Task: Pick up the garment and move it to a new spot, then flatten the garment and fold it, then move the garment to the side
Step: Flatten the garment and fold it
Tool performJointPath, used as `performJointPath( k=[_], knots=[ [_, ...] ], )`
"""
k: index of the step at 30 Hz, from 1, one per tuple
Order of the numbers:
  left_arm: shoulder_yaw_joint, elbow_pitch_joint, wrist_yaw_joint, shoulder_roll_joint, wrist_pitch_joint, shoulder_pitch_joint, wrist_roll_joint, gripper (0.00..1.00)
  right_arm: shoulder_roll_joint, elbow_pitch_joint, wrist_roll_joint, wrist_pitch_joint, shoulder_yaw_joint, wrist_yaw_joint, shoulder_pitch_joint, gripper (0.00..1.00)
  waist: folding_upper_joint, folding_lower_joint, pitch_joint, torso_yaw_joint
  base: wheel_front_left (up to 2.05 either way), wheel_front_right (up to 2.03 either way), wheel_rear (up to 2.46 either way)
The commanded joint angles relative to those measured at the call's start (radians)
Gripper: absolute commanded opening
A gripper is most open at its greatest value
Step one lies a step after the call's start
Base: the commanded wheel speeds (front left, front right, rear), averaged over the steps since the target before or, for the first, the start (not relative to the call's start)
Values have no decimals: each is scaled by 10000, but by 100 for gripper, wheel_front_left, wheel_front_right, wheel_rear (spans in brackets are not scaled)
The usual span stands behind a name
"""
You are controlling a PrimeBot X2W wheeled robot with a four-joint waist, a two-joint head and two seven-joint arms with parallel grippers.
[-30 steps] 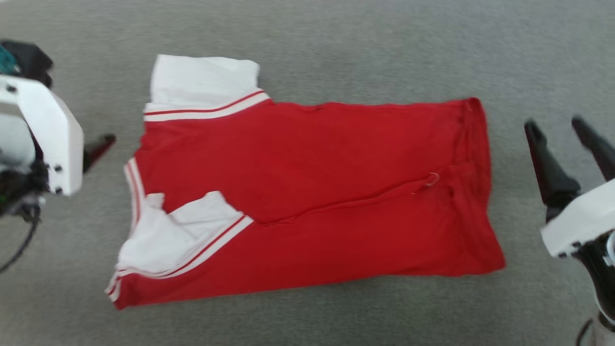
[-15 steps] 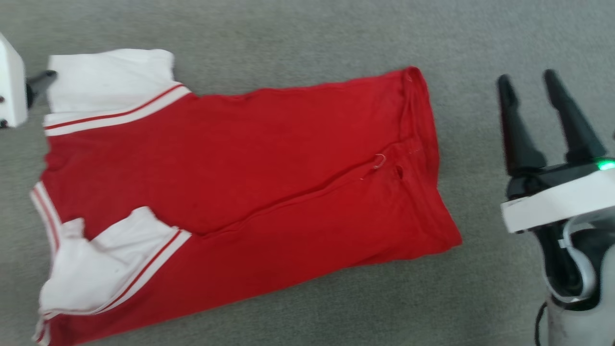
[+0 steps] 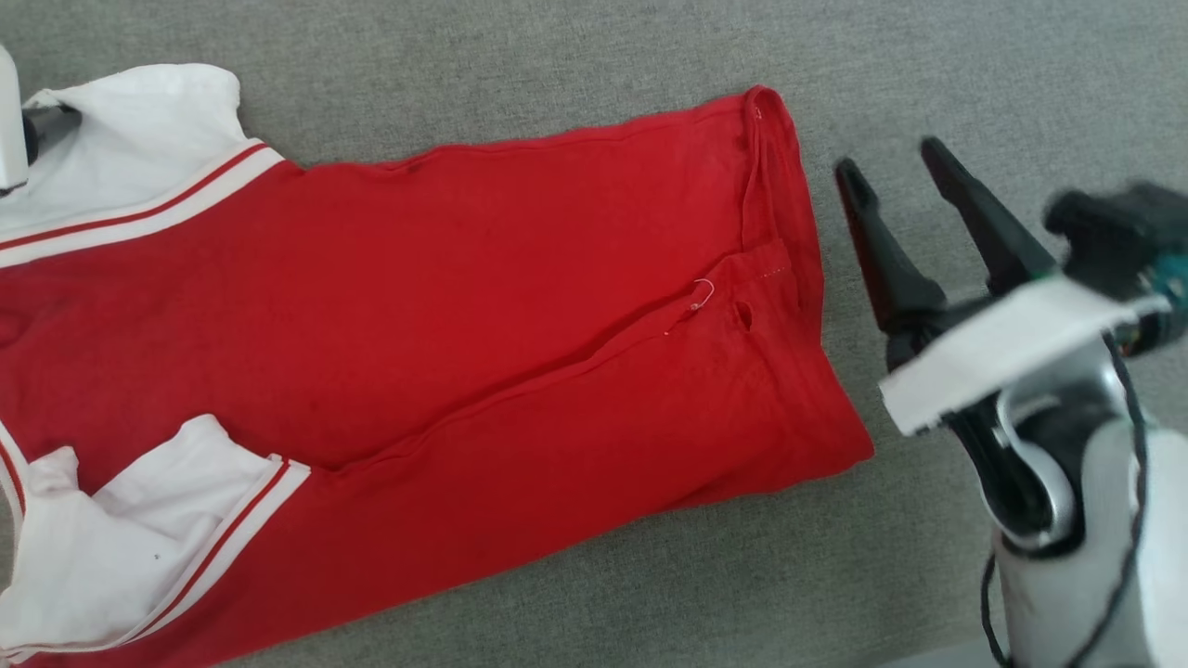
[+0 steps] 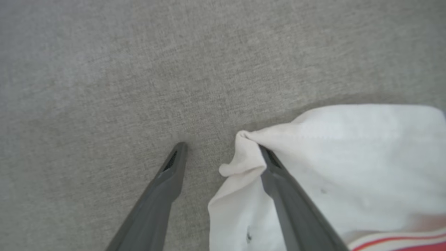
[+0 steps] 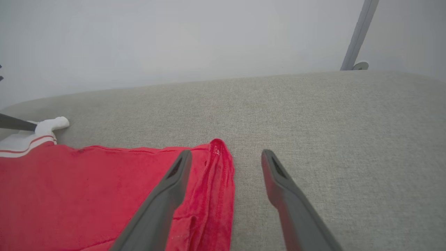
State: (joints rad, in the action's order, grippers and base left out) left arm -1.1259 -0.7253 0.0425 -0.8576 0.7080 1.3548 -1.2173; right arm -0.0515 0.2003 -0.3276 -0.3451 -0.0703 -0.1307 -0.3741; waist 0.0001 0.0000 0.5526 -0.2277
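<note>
Across the grey cloth-covered surface [image 3: 928, 56], the garment [image 3: 464, 306] lies flat between two open hands.

Closest to the robot, the near sleeve [image 3: 111, 538] is white with striped trim and sits folded in over the red body. The hem [image 3: 780, 213] points to the robot's right, and the right hand [image 3: 889, 158] hovers just beside it with its fingers spread, holding nothing. Farther back, at the garment's far left corner, the far sleeve [image 3: 139, 111] meets the left hand [image 4: 222, 146]. Its fingers are apart too: one rests against the sleeve's curled corner, the other is over bare surface, and nothing is pinched between them. Past the surface's far edge stand a pale wall [image 5: 174, 35] and a slim grey pole [image 5: 359, 35].
</note>
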Motion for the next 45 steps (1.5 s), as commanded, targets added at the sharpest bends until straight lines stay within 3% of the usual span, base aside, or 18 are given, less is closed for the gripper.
performJointPath(
  k=[1,2,7,13,23,24,25,26,34,45],
  knots=[
    [-294,-315,-66,389,415,-478,-119,100,10,-193,54,-301,-87,-1,-387,100,-1,0,73,-13,0,0,0],
    [-363,-409,-121,544,640,-556,-188,0,7,-342,136,-536,-132,1,-613,100,-1,0,93,-4,0,0,0],
    [-517,-844,-202,927,1139,-363,-222,0,10,-1376,274,-2090,-341,-1,-1880,100,-1,0,179,114,0,0,0],
    [-446,-1162,-513,1428,820,92,-73,0,-8,-2864,701,-4209,-532,-1,-3349,100,-1,0,258,356,0,0,0],
    [-373,-1744,-1030,2124,290,532,54,0,-82,-4833,828,-6061,-1185,-2,-4397,100,-1,0,329,724,0,0,0],
    [-370,-1816,-1056,2193,257,549,47,0,-78,-4980,711,-6162,-1222,-2,-4395,89,-1,0,307,772,0,0,0],
    [-370,-1881,-1106,2231,157,587,83,0,-123,-5053,669,-6204,-1323,-5,-4433,37,-1,0,280,819,0,0,0],
    [-341,-1942,-1143,2272,54,618,90,0,-221,-5087,664,-6207,-1369,-7,-4458,0,-1,0,244,868,0,0,0],
    [-50,-2107,-1477,2469,-337,762,-245,0,-812,-4558,600,-5291,-921,1,-4176,0,-1,0,-480,1385,0,0,0],
    [-174,-881,-1573,2175,469,227,-654,0,-1559,-3033,626,-4429,-417,1,-2369,0,-1,0,-1780,2279,0,0,0]
  ],
)
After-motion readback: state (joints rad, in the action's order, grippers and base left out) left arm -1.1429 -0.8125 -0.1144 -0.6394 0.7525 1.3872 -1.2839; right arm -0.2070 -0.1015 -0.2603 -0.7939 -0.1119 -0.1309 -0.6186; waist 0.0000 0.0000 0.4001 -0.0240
